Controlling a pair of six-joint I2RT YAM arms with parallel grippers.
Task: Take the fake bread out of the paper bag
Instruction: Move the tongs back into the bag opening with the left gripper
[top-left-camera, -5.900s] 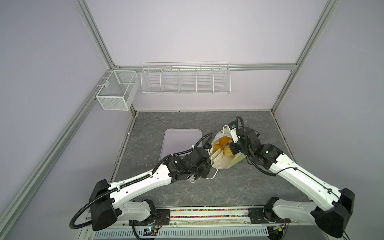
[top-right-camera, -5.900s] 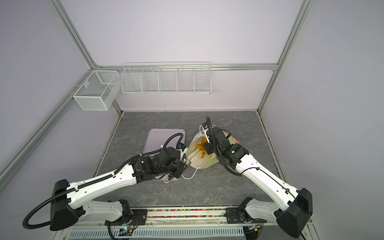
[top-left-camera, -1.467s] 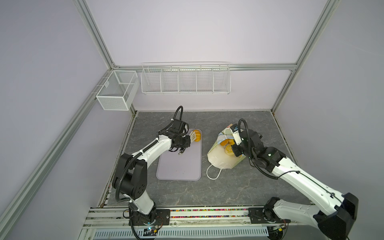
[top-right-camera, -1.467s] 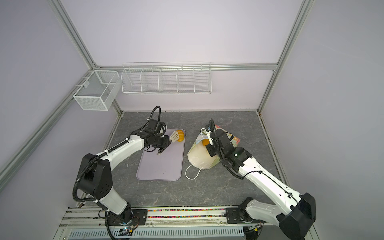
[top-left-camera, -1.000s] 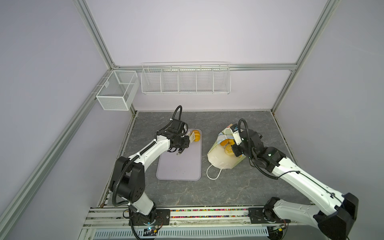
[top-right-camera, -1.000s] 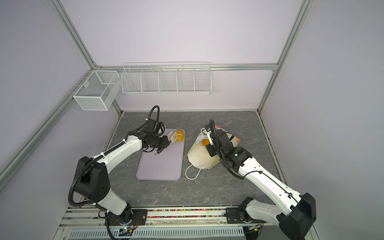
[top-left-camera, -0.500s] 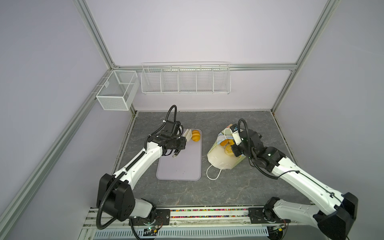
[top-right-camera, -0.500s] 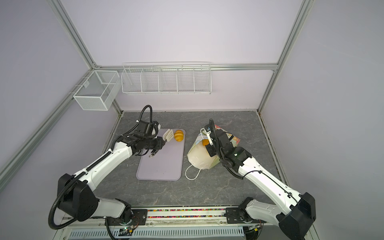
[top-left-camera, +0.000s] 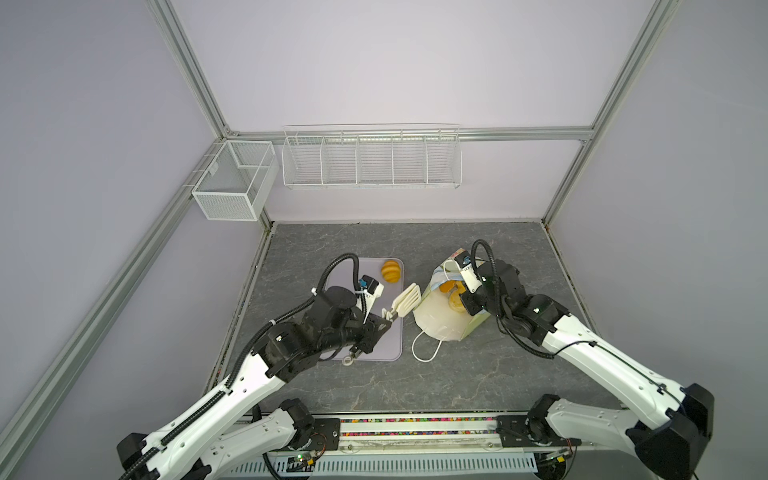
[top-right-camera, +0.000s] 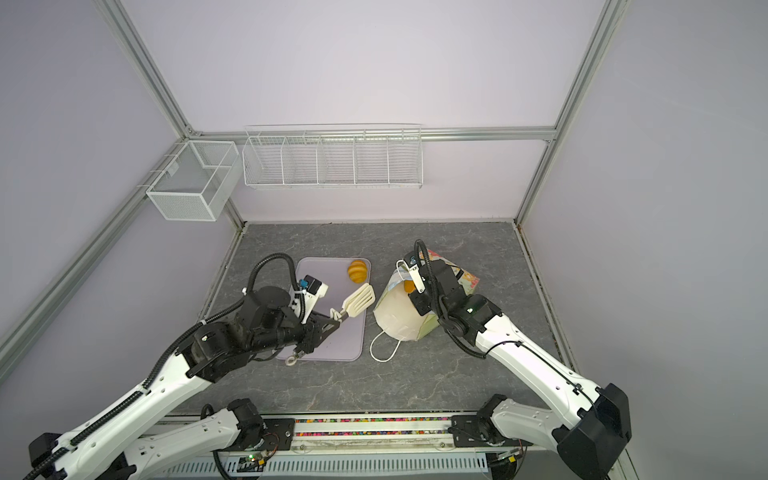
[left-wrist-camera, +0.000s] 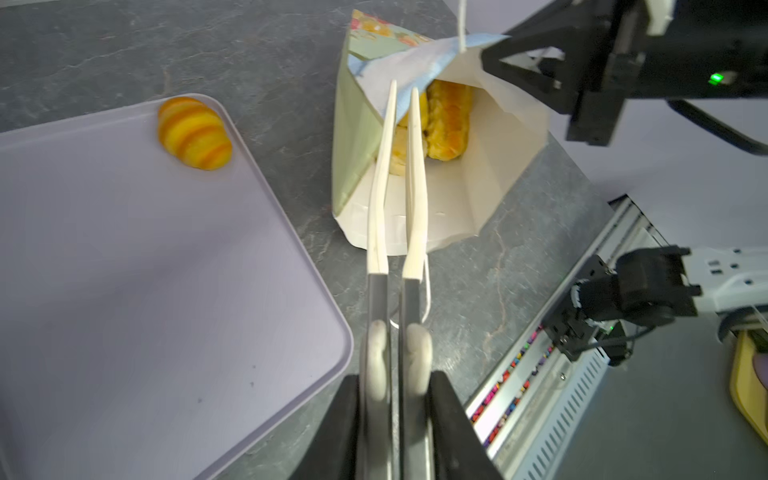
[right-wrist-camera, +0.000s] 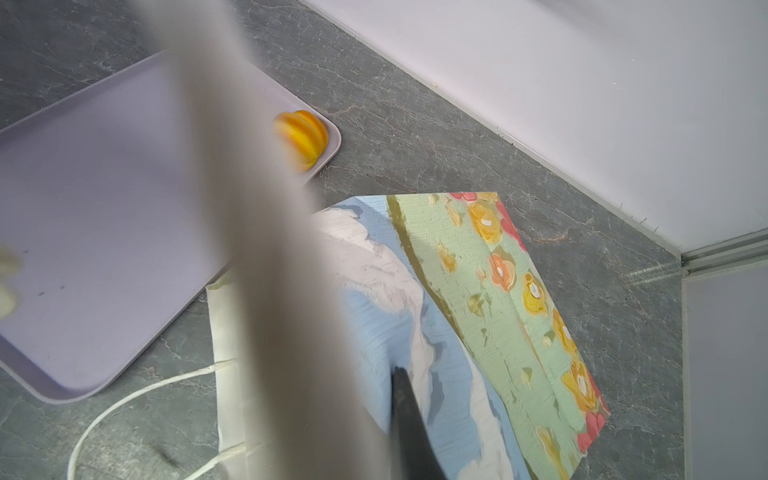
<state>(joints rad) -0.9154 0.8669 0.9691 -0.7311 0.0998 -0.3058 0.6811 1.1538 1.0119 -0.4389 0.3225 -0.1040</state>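
The paper bag (top-left-camera: 432, 318) (top-right-camera: 395, 318) lies on its side, its mouth towards the lilac tray (top-left-camera: 388, 345) (left-wrist-camera: 124, 270). My right gripper (top-left-camera: 461, 297) (left-wrist-camera: 498, 58) is shut on the bag's upper wall and holds the mouth open. Fake bread (left-wrist-camera: 449, 120) (top-left-camera: 451, 291) shows inside, golden and ridged. One striped ridged bun (top-left-camera: 391, 270) (left-wrist-camera: 193, 133) (right-wrist-camera: 303, 133) rests on the tray's far corner. My left gripper (top-left-camera: 380, 326) (left-wrist-camera: 395, 399) is shut on cream tongs (top-left-camera: 407, 300) (left-wrist-camera: 397, 187). The tongs' blades are nearly together and empty, with their tips just before the bag's mouth.
A white cord handle (top-left-camera: 426, 349) loops onto the grey table in front of the bag. Wire baskets (top-left-camera: 372, 156) hang on the back wall and a mesh box (top-left-camera: 232, 180) at the left. The arms' base rail (top-left-camera: 415, 428) runs along the front edge.
The left arm has drawn back from the tray's far end and swung the tongs towards the bag's mouth, their blades closing. The bun stays on the tray. The right arm has not moved.
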